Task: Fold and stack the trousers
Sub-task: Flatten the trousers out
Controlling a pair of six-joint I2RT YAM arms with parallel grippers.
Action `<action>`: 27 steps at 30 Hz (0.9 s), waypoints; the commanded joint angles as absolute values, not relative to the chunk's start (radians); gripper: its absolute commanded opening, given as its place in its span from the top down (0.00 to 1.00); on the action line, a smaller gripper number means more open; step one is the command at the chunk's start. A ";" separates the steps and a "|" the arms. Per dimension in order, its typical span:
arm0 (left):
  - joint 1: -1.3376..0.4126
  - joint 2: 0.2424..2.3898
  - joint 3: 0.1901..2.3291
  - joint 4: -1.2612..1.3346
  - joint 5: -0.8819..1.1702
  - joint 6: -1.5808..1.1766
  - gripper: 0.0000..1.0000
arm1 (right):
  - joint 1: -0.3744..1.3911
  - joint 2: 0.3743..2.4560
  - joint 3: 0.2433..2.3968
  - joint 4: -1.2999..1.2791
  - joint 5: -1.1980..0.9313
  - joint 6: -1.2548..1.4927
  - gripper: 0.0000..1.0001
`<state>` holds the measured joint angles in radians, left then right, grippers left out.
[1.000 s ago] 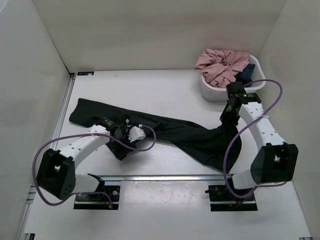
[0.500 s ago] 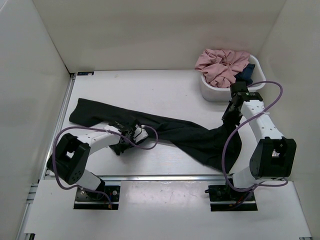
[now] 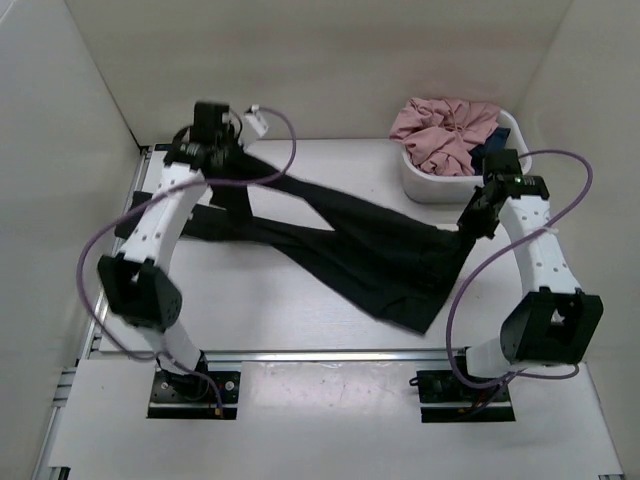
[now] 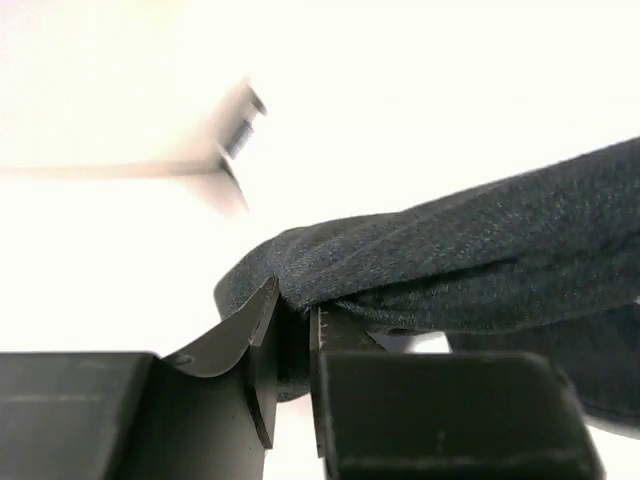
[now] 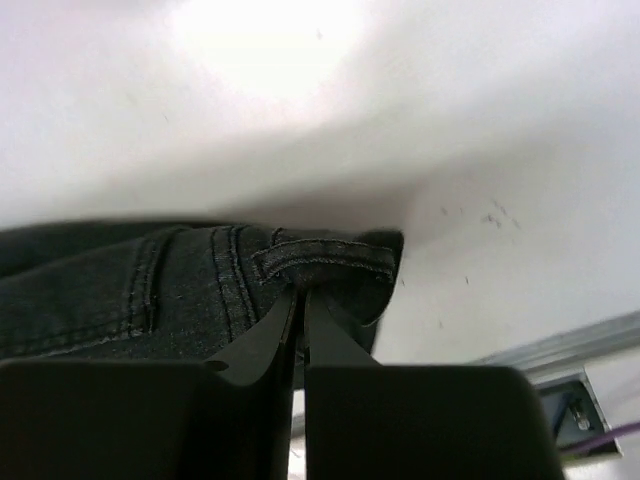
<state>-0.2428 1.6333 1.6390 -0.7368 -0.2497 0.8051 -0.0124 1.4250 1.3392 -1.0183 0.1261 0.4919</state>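
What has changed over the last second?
The left end effector closed on the trousers and hauled them toward the far left corner. The right end effector stays shut on the waistband; the pink garment and tub are unchanged.

The left gripper (image 3: pixel 238 158), open and low over one leg towards the near left a second ago, has pinched shut on a fold of the soft black long-legged trousers (image 3: pixel 370 250) and swung up to the far left corner of the white table (image 3: pixel 330 170). That leg now rises off the surface, stretched taut. The right gripper (image 3: pixel 472 222), carrying the waistband, has shifted towards the far right corner.
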 commanded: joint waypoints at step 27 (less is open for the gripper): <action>0.400 1.879 1.520 -0.746 -0.017 0.462 0.00 | -0.052 1.414 1.077 -0.858 -0.268 0.446 0.10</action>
